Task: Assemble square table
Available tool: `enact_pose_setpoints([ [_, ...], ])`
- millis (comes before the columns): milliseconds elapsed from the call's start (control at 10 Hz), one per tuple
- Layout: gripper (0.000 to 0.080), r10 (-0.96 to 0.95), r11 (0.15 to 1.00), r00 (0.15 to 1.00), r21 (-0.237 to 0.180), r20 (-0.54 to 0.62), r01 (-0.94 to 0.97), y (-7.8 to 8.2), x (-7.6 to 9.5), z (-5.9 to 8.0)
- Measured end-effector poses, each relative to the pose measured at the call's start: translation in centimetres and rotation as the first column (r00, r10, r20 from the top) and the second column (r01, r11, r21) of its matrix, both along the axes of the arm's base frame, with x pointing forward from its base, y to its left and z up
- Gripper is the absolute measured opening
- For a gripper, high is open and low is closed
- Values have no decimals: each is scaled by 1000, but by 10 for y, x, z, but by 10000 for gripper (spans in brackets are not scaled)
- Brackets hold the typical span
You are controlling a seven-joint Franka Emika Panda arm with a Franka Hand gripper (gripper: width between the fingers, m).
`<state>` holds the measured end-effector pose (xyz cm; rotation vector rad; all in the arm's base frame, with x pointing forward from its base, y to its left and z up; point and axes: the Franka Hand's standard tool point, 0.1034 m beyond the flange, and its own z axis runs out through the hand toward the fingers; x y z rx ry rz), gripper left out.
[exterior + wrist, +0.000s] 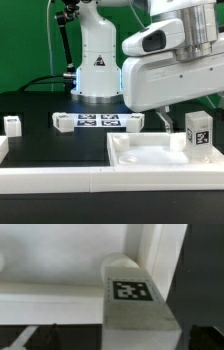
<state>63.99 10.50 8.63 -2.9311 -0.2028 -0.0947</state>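
The white square tabletop [150, 157] lies tray-side up at the front, toward the exterior view's right. A white leg [198, 133] with a black-and-white tag stands upright on its corner at the exterior view's right. The arm's white hand [170, 62] hangs above that corner, and one fingertip shows just left of the leg. In the wrist view the same leg [130, 294] fills the middle over the tabletop's rim [50, 294]. My gripper [118, 341] is open and straddles the leg, with a dark gap between the leg and one finger [28, 339]. Three more legs [12, 124], [63, 122], [135, 121] lie on the black table.
The marker board [97, 121] lies flat in front of the robot's base [98, 70]. Long white border bars [50, 180] run along the front edge and up the exterior view's left side. A green wall stands behind.
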Motion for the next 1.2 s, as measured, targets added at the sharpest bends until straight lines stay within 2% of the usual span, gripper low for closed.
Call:
enact_pose_setpoints([
  [200,405,-1,1000,1000,0,0,1,0,0,0],
  [300,405,0,1000,1000,0,0,0,0,0,0],
  [400,288,0,1000,1000,0,0,0,0,0,0],
  [800,288,-45,999,999,2,-9,45,0,0,0],
  [1000,288,-264,964,964,7,-25,265,0,-2,-1],
  [1200,290,-470,882,882,10,-34,471,-1,-4,-1],
])
